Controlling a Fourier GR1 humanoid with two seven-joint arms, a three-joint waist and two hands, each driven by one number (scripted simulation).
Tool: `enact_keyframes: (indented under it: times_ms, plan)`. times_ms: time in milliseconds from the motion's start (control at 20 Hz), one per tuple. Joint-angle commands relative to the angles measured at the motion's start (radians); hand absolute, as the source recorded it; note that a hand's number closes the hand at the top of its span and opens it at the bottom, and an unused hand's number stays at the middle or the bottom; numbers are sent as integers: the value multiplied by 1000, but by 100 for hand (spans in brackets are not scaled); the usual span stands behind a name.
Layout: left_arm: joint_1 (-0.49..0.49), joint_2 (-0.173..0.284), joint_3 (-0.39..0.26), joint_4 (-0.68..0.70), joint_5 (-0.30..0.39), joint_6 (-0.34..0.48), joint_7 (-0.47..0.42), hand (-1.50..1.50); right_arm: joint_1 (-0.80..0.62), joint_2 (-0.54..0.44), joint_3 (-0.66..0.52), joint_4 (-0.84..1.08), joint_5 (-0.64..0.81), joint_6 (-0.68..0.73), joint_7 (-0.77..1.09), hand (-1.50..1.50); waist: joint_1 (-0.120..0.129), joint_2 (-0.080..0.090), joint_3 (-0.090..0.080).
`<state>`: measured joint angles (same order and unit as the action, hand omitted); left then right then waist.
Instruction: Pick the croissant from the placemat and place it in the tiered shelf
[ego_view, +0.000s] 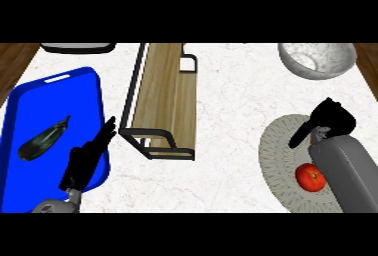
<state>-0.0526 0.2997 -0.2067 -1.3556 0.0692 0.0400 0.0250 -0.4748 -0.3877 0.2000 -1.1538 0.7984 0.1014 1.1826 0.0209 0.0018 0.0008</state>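
A white marble counter (229, 110) with wood flooring at both upper corners carries a wooden tiered shelf (164, 95), a blue tray (44, 105) holding an eggplant (43, 139), a metal bowl (317, 59) and a round grey placemat (284, 160) with a tomato (311, 177). The right hand (330, 120) hangs curled over the placemat's upper edge; whether it encloses the croissant, which shows nowhere, cannot be told. The left hand (87, 159) rests open over the tray's right rim, fingers straight.

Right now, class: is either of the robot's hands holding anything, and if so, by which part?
It cannot be told. The right hand is curled above the round placemat, hiding whatever might be under it; no croissant shows. The left hand rests open over the blue tray, holding nothing.
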Motion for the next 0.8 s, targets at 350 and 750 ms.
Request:
enact_keyframes:
  times_ms: [350,750]
  plan:
    - [-13,-20,12,-44,-12,19,91,0,-24,44,-30,69,136,89,183,-150,-18,-3,-1]
    - [23,-1,56,52,-13,-46,-45,0,20,78,-98,106,184,70,117,-150,-21,-2,-1]
